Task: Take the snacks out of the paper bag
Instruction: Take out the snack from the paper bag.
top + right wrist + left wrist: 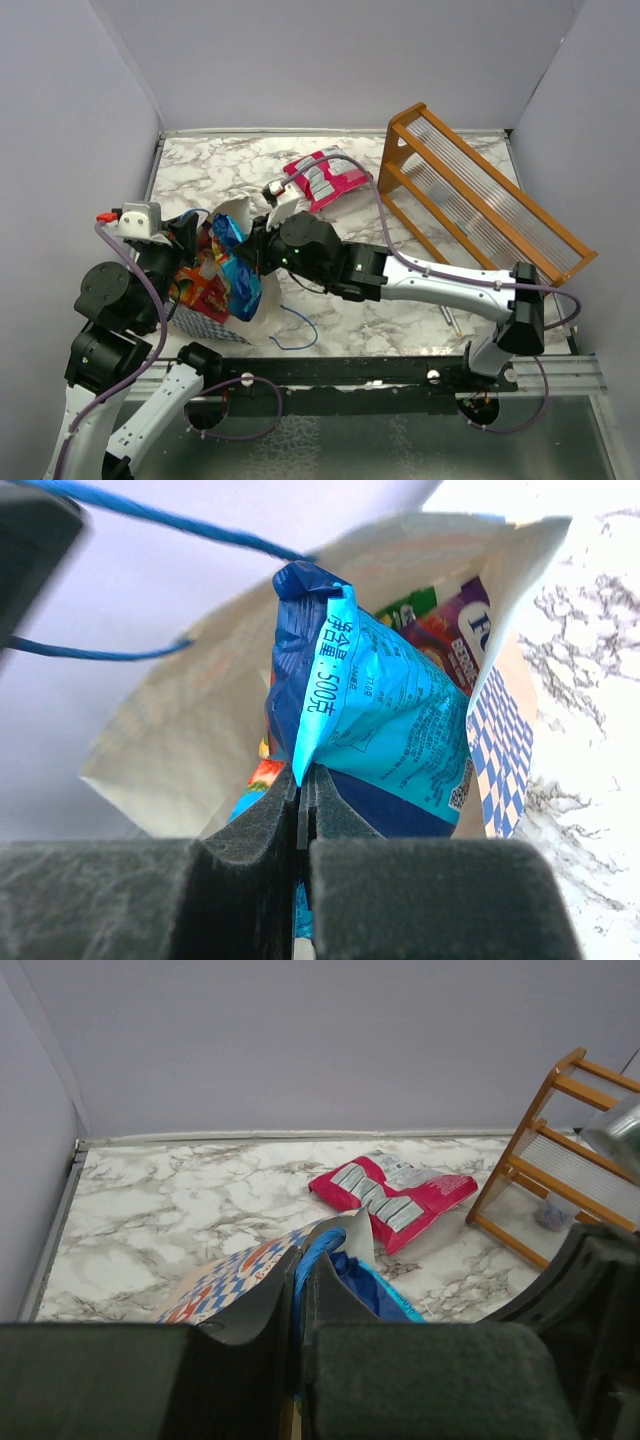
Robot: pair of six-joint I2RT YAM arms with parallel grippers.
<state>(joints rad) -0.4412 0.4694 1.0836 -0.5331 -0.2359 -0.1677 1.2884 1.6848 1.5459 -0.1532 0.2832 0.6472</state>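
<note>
The blue-and-white checkered paper bag is held up at the left, mouth open. My left gripper is shut on the bag's blue cord handle at the rim; from above it sits at the bag's far edge. My right gripper reaches into the mouth and is shut on the seam of a blue snack packet, which sticks partly out of the bag. Purple, green and orange-red packets lie inside. A pink-and-white packet lies on the marble further back.
An orange slatted rack stands tilted at the back right. The bag's second blue cord loops over the marble near the front edge. A thin pen lies by the right arm. Grey walls close in the table.
</note>
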